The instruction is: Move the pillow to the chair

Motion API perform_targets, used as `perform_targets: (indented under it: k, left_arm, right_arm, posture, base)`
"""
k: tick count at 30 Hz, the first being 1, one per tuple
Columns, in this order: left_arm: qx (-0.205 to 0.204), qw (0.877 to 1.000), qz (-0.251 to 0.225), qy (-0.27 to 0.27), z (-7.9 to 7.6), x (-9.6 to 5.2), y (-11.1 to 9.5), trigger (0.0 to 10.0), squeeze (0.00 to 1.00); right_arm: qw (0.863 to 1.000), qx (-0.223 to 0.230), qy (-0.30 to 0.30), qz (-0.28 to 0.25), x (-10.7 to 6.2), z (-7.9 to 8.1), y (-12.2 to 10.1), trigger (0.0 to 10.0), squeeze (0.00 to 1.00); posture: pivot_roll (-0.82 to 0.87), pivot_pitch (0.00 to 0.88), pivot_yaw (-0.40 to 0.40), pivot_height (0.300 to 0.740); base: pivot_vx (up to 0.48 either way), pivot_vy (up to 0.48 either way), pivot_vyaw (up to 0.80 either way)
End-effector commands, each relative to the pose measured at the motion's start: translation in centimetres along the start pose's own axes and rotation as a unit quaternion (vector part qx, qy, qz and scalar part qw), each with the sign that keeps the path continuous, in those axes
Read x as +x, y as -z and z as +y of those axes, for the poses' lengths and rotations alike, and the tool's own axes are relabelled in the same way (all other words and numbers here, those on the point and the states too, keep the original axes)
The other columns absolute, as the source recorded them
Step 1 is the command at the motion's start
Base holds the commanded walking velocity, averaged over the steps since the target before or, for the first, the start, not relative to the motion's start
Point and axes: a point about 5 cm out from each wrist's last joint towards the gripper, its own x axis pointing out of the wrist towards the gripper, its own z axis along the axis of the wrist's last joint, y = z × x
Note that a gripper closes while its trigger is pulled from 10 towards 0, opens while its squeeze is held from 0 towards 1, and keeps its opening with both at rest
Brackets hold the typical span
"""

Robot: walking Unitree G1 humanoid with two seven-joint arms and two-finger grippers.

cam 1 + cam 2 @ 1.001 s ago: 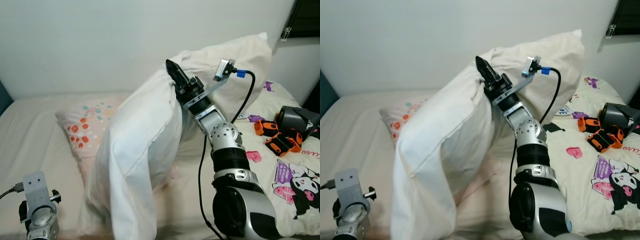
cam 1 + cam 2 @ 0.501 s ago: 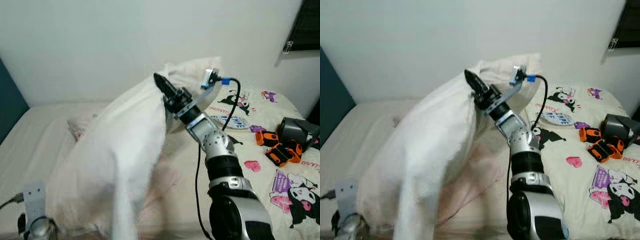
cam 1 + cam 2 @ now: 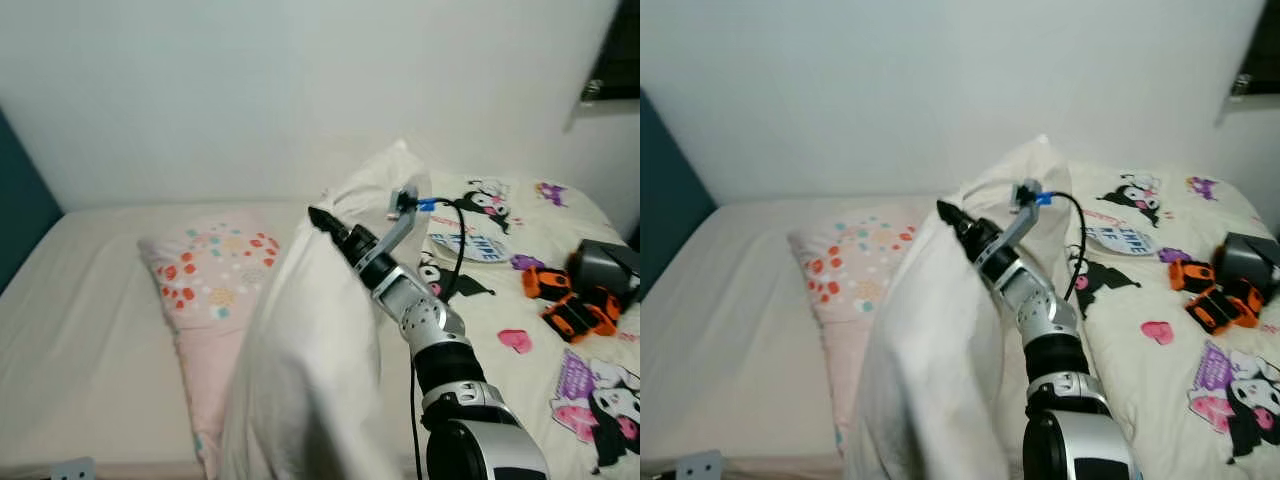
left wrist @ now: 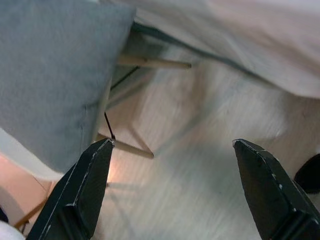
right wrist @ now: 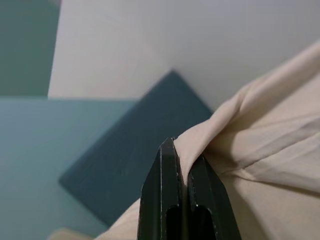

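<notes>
My right gripper [image 3: 322,221] is raised over the bed and shut on the top edge of a big white pillow [image 3: 310,370], which hangs down from it toward me. In the right wrist view the fingers [image 5: 165,200] pinch a fold of the pillow's cream fabric [image 5: 260,125]. My left gripper [image 4: 172,190] hangs low and open with nothing between its fingers, over pale floor. Beyond it stands a chair with a grey cushion [image 4: 50,75] and thin wooden legs [image 4: 150,63].
A pink dotted pillow [image 3: 215,290] lies on the cream bed [image 3: 90,320]. The far end of the held pillow [image 3: 385,180] rises behind my arm. To the right are a cartoon-print blanket [image 3: 590,390], orange toys [image 3: 565,300] and a dark object [image 3: 605,265].
The camera has swung. My right gripper has come lower with the pillow, which now hangs closer in front. The left arm has sunk almost out of the eye views.
</notes>
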Motion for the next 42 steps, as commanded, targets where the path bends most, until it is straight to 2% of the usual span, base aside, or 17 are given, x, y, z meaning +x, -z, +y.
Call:
perform_targets:
  k: [1,2,4,9,10,12,19,21,22,25,32,35,41,42]
  left_arm:
    - [0.016,1.0,0.014,0.007,-0.2,-0.2,0.9,10.0,0.0]
    - [0.024,0.999,0.016,0.015,-0.5,-0.3,1.1,10.0,0.0]
    - [0.026,0.999,0.017,0.017,-0.6,-0.4,1.2,10.0,0.0]
    - [0.062,0.997,0.014,0.036,-1.3,-0.6,1.3,10.0,0.0]
    - [0.089,0.995,0.009,0.05,-1.9,-0.7,1.3,10.0,0.0]
    - [0.11,0.992,0.004,0.06,-2.2,-0.8,1.3,10.0,0.0]
    - [0.113,0.991,0.007,0.064,-2.5,-1.0,1.5,10.0,0.0]
    - [0.116,0.991,0.008,0.067,-2.5,-1.0,1.6,10.0,0.0]
    - [0.119,0.99,0.011,0.07,-2.5,-1.0,1.9,10.0,0.0]
    - [0.118,0.99,0.021,0.07,-2.4,-1.1,2.3,10.0,0.0]
    - [0.103,0.991,0.041,0.074,-2.2,-1.2,3.0,10.0,0.0]
    - [0.117,0.989,0.039,0.078,-2.1,-1.2,3.1,10.0,0.0]
    - [0.135,0.986,0.031,0.092,-2.2,-1.2,3.1,10.0,0.0]
    - [0.147,0.984,0.028,0.099,-2.3,-1.2,3.0,10.0,0.0]
  right_arm:
    - [1.0,-0.018,-0.02,-0.002,0.6,0.7,0.1,0.0,0.0]
    - [1.0,-0.015,-0.02,0.007,0.4,0.7,0.7,0.0,0.0]
    - [1.0,-0.015,-0.02,0.009,0.4,0.6,0.9,0.0,0.0]
    - [0.999,-0.017,-0.023,0.019,0.2,0.9,1.8,0.0,0.0]
    - [0.999,-0.02,-0.024,0.019,0.2,0.8,1.8,0.0,0.0]
    - [0.999,-0.022,-0.024,0.02,0.2,0.8,1.8,0.0,0.0]
    - [0.999,-0.027,-0.039,0.019,0.4,1.4,1.8,0.0,0.0]
    - [0.998,-0.025,-0.055,0.014,0.6,2.0,1.7,0.0,0.0]
    - [0.997,-0.024,-0.08,0.004,1.1,3.0,1.3,0.0,0.0]
    - [0.995,-0.026,-0.098,-0.009,1.5,3.9,0.6,0.0,0.0]
    - [0.993,-0.031,-0.11,-0.02,1.8,4.6,-0.2,0.0,0.0]
    - [0.993,-0.032,-0.114,-0.021,1.8,4.9,-0.3,0.0,0.0]
    - [0.992,-0.033,-0.117,-0.019,1.7,5.1,-0.2,0.0,0.0]
    - [0.992,-0.033,-0.118,-0.018,1.7,5.1,-0.2,0.0,0.0]
  posture:
    - [-0.02,0.01,0.002,0.74]
    - [-0.02,0.013,0.002,0.74]
    - [-0.02,0.013,0.002,0.74]
    - [-0.03,0.016,0.007,0.74]
    - [-0.03,0.017,0.009,0.74]
    - [-0.03,0.017,0.01,0.74]
    - [-0.03,0.021,0.009,0.74]
    - [-0.03,0.024,0.009,0.74]
    - [-0.03,0.026,0.008,0.74]
    - [-0.03,0.027,0.008,0.74]
    - [-0.03,0.027,0.007,0.74]
    - [-0.03,0.027,0.007,0.74]
    - [-0.03,0.018,0.006,0.74]
    - [-0.03,0.018,0.006,0.74]
  base:
    - [0.0,0.0,0.76]
    - [0.0,0.0,0.76]
    - [0.0,0.0,0.76]
    - [0.0,0.0,0.76]
    - [0.0,0.0,0.76]
    - [0.0,0.0,0.76]
    - [0.0,0.0,0.76]
    - [0.0,0.0,0.76]
    - [0.0,0.0,0.76]
    - [0.0,0.0,0.76]
    - [-0.313,0.0,0.76]
    - [-0.48,0.0,0.77]
    - [0.0,0.0,0.76]
    - [0.0,0.0,0.76]
